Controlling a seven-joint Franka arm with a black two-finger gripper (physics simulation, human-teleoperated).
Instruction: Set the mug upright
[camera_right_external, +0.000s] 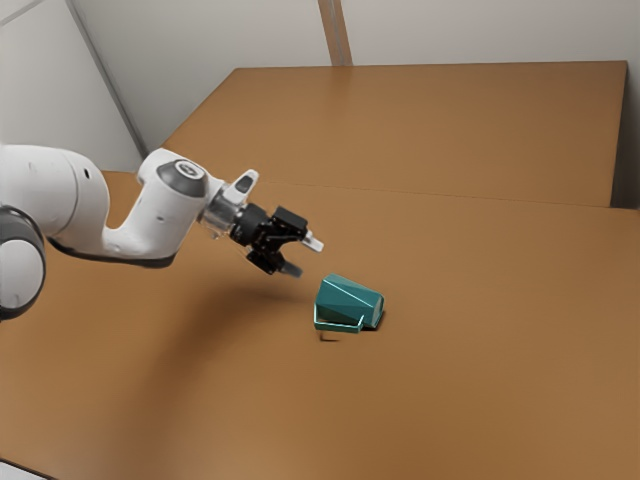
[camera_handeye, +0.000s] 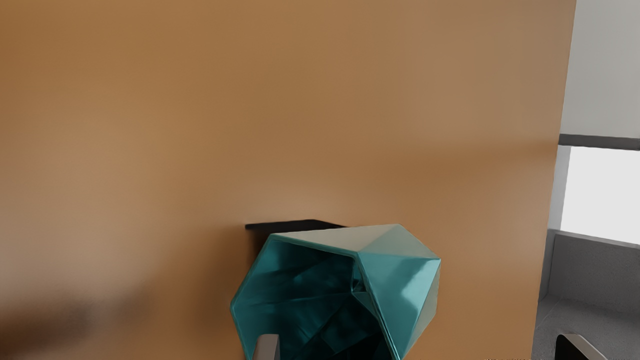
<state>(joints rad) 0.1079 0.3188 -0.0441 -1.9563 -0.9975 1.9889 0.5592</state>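
Mug (camera_right_external: 350, 300) is seen lying on its side on the brown table (camera_right_external: 480, 380), not upright.
Its open mouth (camera_handeye: 300, 285) is turned toward the black gripper (camera_right_external: 303, 257), whose two fingers are held widely spread, with nothing pinched; the mug is placed near them, to the exterior view's right.

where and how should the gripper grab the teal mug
I'd pinch the mug's wall at its rim, coming from the arm's side, one finger inside, one outside. It lies on its side with its open mouth facing the gripper; the handle sits low near the table, likely harder to reach.
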